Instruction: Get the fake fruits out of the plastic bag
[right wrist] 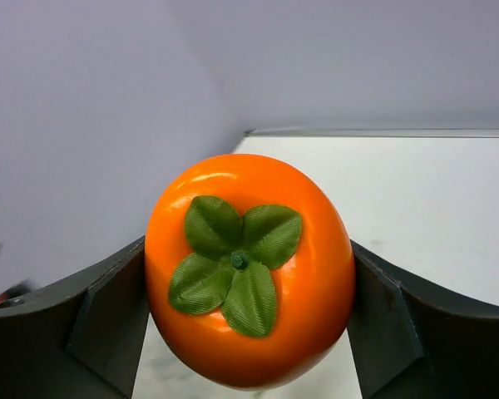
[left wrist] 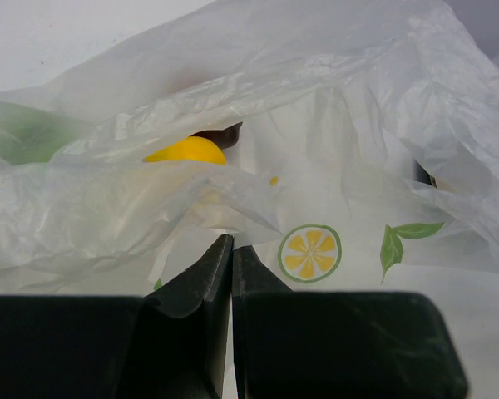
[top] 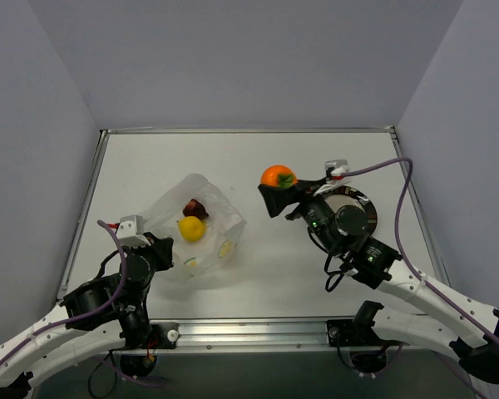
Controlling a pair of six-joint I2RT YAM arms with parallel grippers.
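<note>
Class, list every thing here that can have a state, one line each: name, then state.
Bag, open, crumpled.
Yellow fruit, inside bag.
Dark fruit, inside bag.
Persimmon, out of bag, gripped.
Left pincer, shut at bag's edge.
Right pincer, shut on persimmon.

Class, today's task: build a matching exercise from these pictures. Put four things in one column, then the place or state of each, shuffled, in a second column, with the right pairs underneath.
Column one
1. orange fruit
2. yellow fruit
3. plastic bag
4. left tool

Column two
A. shut, at the bag's near edge
B. crumpled on the left half of the table
C. clamped in the right tool, outside the bag
D. lying inside the bag

Pairs: 1-C, 2-D, 3-B, 4-A
</note>
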